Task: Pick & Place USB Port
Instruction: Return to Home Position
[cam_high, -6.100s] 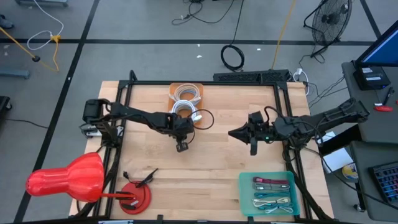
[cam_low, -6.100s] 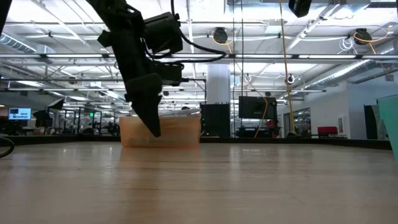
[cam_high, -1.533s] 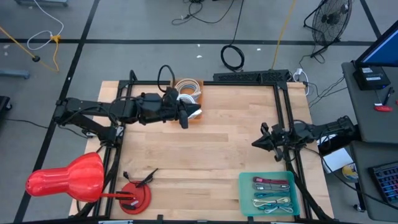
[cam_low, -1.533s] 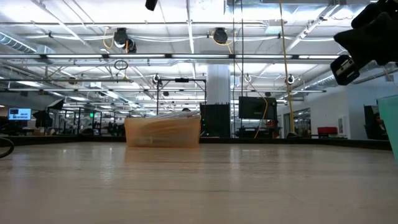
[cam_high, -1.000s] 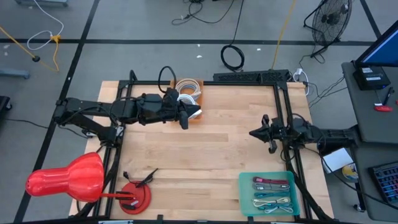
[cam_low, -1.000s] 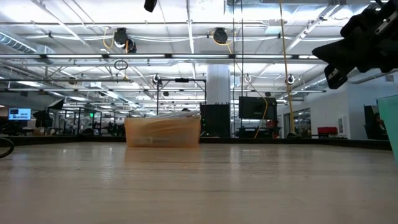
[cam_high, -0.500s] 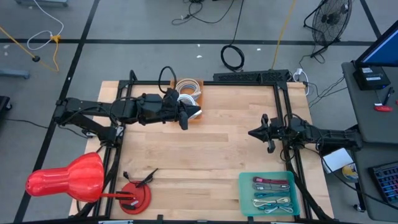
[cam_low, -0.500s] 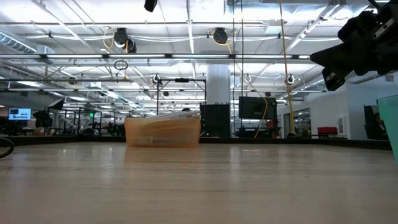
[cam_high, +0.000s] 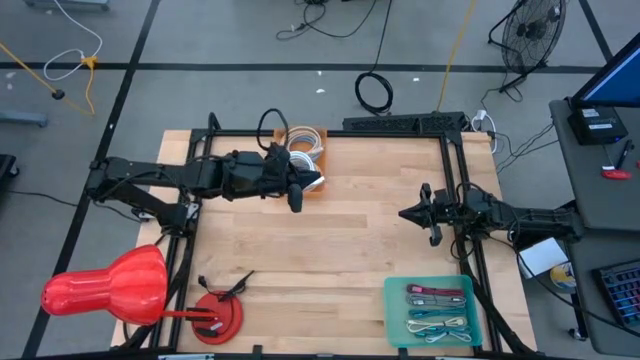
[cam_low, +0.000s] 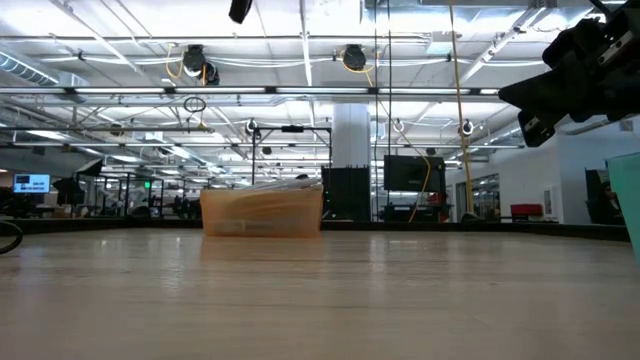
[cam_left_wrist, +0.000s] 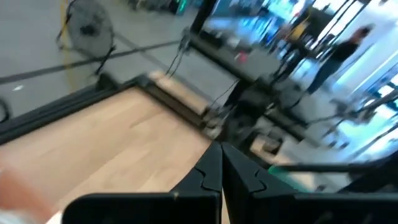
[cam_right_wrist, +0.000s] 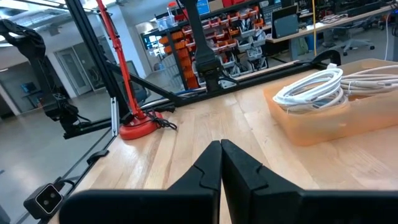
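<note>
The orange bin (cam_high: 300, 152) sits at the table's far edge and holds coiled white cables (cam_high: 299, 147); it also shows in the low view (cam_low: 262, 212) and the right wrist view (cam_right_wrist: 348, 115). The teal tray (cam_high: 393, 312) at the near right holds several coloured cables (cam_high: 438, 308). My left gripper (cam_high: 297, 200) hangs shut and empty above the table, just on the near side of the bin (cam_left_wrist: 221, 148). My right gripper (cam_high: 404, 214) floats shut and empty over the right half of the table, well above the wood (cam_low: 540, 100), pointing toward the bin (cam_right_wrist: 221, 144).
A red bulb-shaped object (cam_high: 105, 288) and a red round base with a black clip (cam_high: 217, 316) lie at the near left corner. A black frame (cam_high: 330, 133) borders the table. Bare wood (cam_high: 340, 250) spans the middle between the bin and the tray.
My right gripper sank and drew back toward the right frame rail, and has since hung still, staying shut. My left gripper has risen well up, staying by the bin.
</note>
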